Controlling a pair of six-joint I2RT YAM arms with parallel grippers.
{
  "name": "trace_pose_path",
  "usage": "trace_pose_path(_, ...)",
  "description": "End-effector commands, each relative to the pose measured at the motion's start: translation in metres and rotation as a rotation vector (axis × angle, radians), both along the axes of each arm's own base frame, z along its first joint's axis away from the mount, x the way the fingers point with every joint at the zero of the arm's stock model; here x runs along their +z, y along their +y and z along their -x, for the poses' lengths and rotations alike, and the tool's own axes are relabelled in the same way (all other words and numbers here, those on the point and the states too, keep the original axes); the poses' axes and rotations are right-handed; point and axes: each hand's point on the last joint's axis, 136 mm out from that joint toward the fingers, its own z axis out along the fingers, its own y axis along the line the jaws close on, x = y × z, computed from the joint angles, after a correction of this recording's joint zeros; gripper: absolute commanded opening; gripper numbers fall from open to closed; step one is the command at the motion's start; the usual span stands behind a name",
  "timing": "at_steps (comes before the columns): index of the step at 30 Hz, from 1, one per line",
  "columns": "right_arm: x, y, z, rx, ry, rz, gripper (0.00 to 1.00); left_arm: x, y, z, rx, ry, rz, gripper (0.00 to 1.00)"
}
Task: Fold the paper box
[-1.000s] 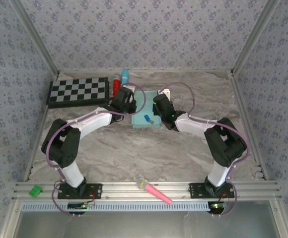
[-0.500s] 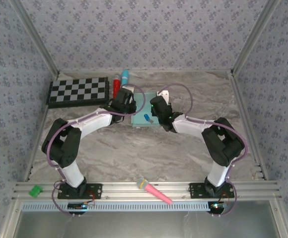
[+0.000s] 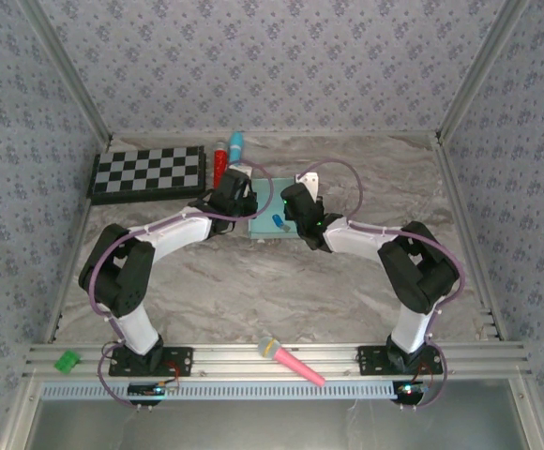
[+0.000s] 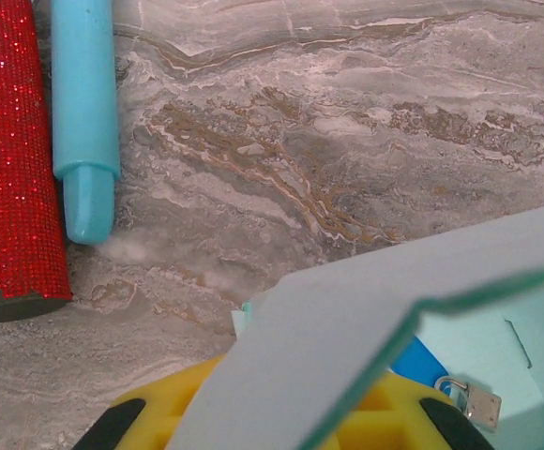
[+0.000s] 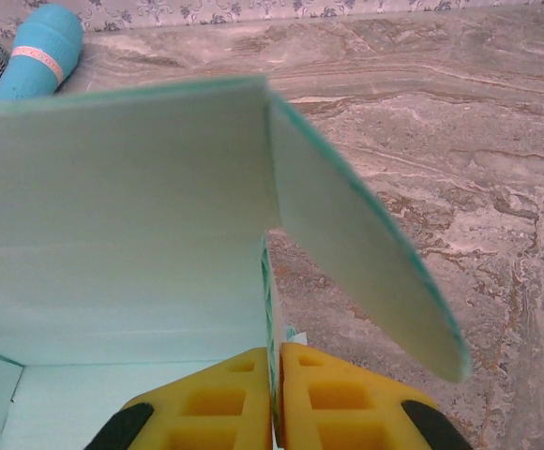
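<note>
The paper box (image 3: 268,199) lies near the surface's back edge. The right gripper (image 5: 274,361) pinches a raised wall, apparently to hold it upright for folding. The left gripper (image 3: 239,186) sits under a flap, and I cannot tell whether it grips.

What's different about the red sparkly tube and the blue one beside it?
The red tube is glittery; the cyan tube is plain and smooth. The red tube is thicker than the cyan tube. The red tube ends flat, while the cyan tube steps down to a narrower rounded tip. Both lie side by side on the marble table.
</note>
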Motion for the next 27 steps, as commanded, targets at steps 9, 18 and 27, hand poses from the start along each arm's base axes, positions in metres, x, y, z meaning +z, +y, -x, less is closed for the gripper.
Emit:
trace_pose_path(9, 0.0, 0.005, 0.004, -0.021, -0.029, -0.035, 0.1, -0.006, -0.007, 0.006, -0.023, 0.022, 0.056, 0.09)
trace_pose_path(18, -0.007, 0.002, 0.01, -0.034, -0.03, -0.037, 0.1, -0.007, -0.008, 0.01, -0.023, 0.03, 0.083, 0.12)
trace_pose_path(27, -0.01, 0.001, 0.014, -0.033, -0.03, -0.031, 0.1, -0.012, -0.01, 0.014, -0.029, 0.047, 0.1, 0.12)
